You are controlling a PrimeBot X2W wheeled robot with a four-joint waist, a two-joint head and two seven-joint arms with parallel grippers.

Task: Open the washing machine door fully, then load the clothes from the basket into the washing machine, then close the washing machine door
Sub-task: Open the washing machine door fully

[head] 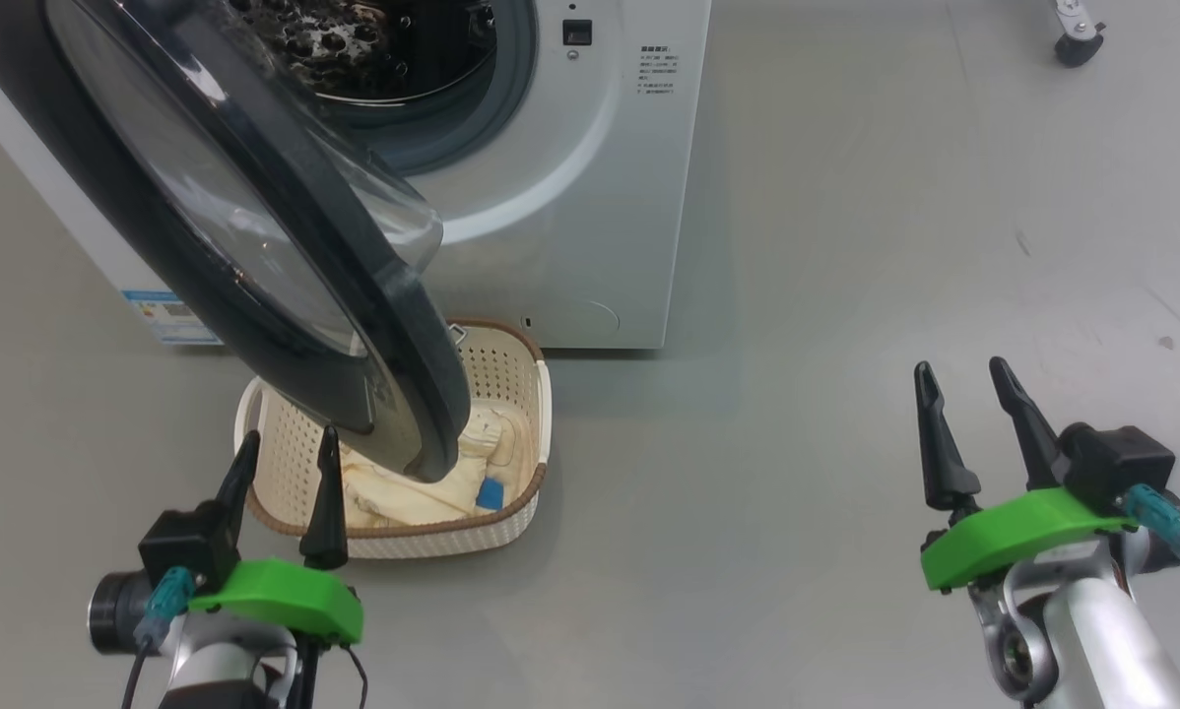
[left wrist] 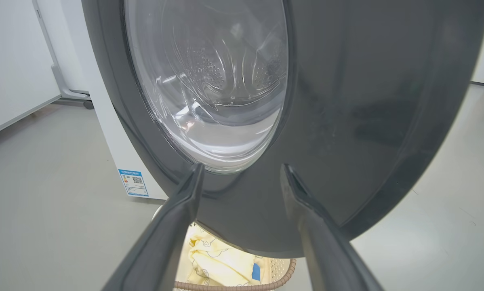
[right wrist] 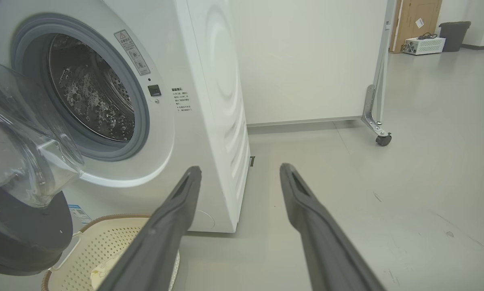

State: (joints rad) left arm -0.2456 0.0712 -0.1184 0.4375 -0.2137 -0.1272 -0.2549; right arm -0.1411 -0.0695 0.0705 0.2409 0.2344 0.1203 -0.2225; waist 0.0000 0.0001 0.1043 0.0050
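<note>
Grey floor (head: pixel 797 394), white washing machine (head: pixel 590 197) upper left. Washing machine door (head: pixel 255 246) swung open, overhanging basket (head: pixel 403 540) on floor just before machine; clothes (head: pixel 393 497) inside. Left gripper (head: pixel 291 433) spread wide, empty, at basket's near side. Right gripper (head: pixel 960 364) spread wide, empty, well apart.

Door (head: pixel 255 226) rim glossy blk plastic, window clear glass; drum (right wrist: pixel 92 101) shiny steel; basket (head: pixel 511 384) matt plastic; clothes (head: pixel 403 497) soft cloth.

Bright, even light leaves soft shadows on the floor (head: pixel 797 414). Pale reflections sit on the washing machine door (left wrist: pixel 306 121), and both wrist views bow at the edges.
</note>
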